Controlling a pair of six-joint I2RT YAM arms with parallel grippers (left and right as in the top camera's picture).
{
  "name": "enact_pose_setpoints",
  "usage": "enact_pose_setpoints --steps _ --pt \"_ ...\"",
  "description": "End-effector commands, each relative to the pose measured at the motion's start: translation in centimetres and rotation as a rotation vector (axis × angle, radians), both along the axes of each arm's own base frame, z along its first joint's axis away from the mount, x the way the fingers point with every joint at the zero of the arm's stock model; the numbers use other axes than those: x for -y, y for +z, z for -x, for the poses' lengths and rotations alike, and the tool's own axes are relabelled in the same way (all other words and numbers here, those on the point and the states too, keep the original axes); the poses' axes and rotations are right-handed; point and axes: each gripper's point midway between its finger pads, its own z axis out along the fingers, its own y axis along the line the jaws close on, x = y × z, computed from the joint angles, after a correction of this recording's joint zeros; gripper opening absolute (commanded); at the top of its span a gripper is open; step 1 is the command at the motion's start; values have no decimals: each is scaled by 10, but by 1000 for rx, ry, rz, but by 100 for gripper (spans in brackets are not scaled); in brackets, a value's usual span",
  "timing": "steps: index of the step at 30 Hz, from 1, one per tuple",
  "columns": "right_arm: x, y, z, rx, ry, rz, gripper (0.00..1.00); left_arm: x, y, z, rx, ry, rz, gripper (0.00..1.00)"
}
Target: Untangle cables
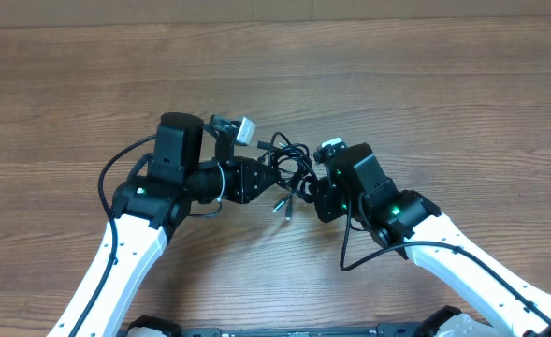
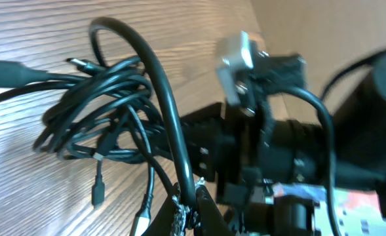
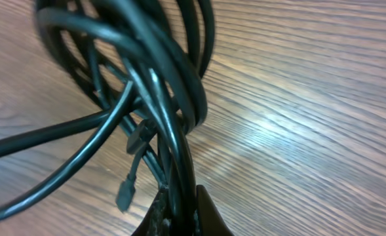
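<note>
The cables (image 1: 292, 157) are a small knot of thin black cords held up above the wooden table (image 1: 425, 84), between my two arms. A silvery plug end (image 1: 281, 203) trails out toward the front. My left gripper (image 1: 268, 174) comes in from the left and is shut on one black strand (image 2: 160, 98), which arches up out of the bundle (image 2: 94, 111) to its jaws (image 2: 191, 208). My right gripper (image 1: 311, 192) comes in from the right, shut on a few strands (image 3: 179, 151) that run up from its jaws (image 3: 179, 211) into the hanging loops (image 3: 147, 59). A loose plug (image 3: 124, 193) dangles beside it.
Both arms crowd the middle of the table, their wrists a hand's width apart. The right arm's black wrist (image 2: 278, 144) fills the right of the left wrist view. A white object (image 1: 462, 324) lies at the front right corner, and a black base (image 1: 294, 329) runs along the front edge.
</note>
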Motion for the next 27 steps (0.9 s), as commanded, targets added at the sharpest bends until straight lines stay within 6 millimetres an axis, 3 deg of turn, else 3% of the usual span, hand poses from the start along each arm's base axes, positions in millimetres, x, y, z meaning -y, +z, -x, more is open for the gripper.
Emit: enact_pose_setpoints --steps 1,11,20,21,22,24,25,27 --pt "14 14 -18 75 -81 49 4 14 22 19 84 -173 89 4" --pt "15 14 -19 70 -106 38 4 4 0 27 144 -229 -29 4" --pt "13 17 -21 72 -122 15 4 -37 -44 10 73 -39 -338 4" --pt "12 17 -21 73 -125 9 4 -40 -46 8 66 -23 -354 11" --pt "12 18 -22 76 -126 7 4 -40 -47 8 65 -21 -359 32" --pt "12 18 -22 76 -126 7 4 -40 -47 9 65 -22 -357 88" --pt "12 18 -22 76 -126 8 4 -39 -46 8 67 -25 -353 100" --pt "12 18 -22 77 -123 9 4 -38 -44 8 76 -29 -342 100"
